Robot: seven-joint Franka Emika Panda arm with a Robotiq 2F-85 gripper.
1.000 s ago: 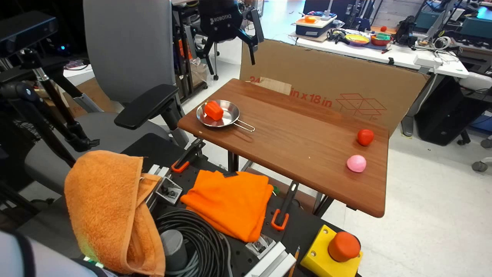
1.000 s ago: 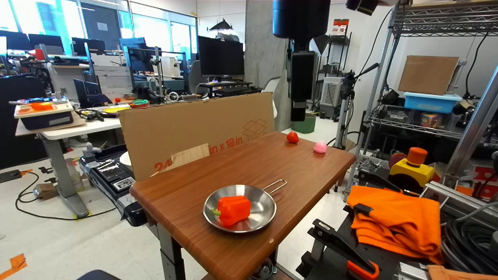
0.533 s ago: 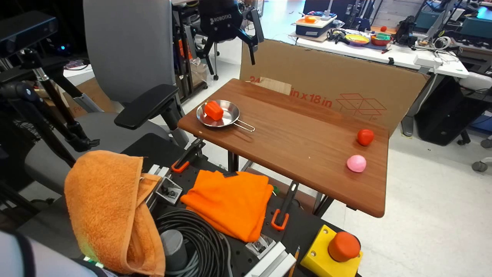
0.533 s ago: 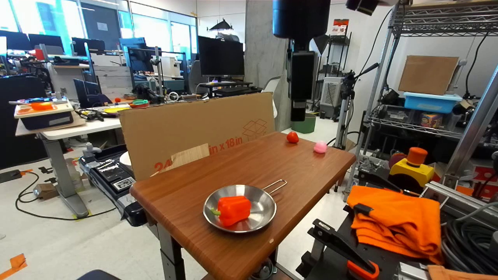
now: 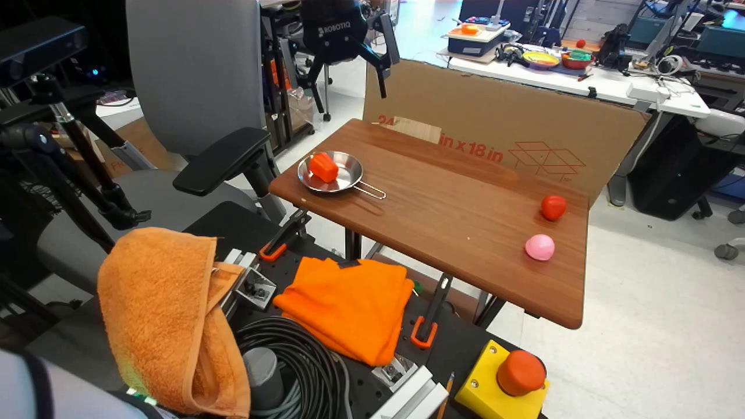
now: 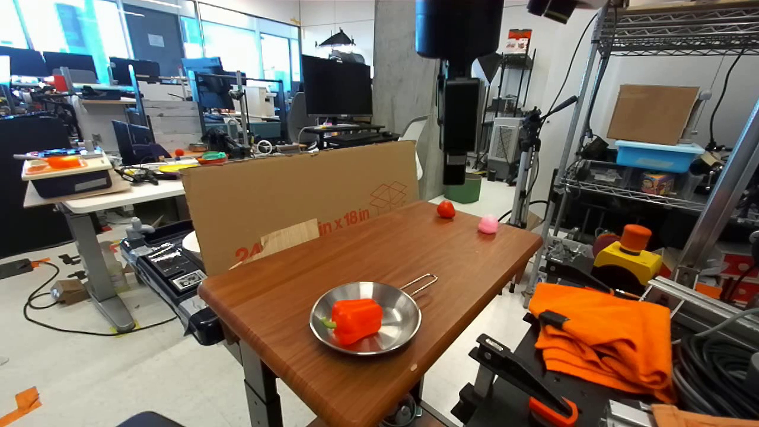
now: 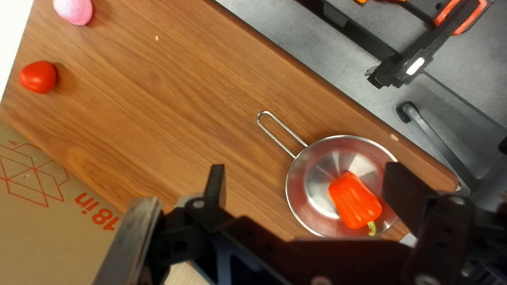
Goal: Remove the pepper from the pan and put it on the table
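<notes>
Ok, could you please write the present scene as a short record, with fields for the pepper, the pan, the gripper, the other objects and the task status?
pepper: red-orange, lying on its side inside the pan
pan position: on the table, near one short end
gripper: open, holding nothing, higher than the tabletop
other objects on table: red tomato-like object and pink roundish object, near the opposite end, not touching each other
border: cardboard wall along one long side
task status: pepper not yet removed from pan
</notes>
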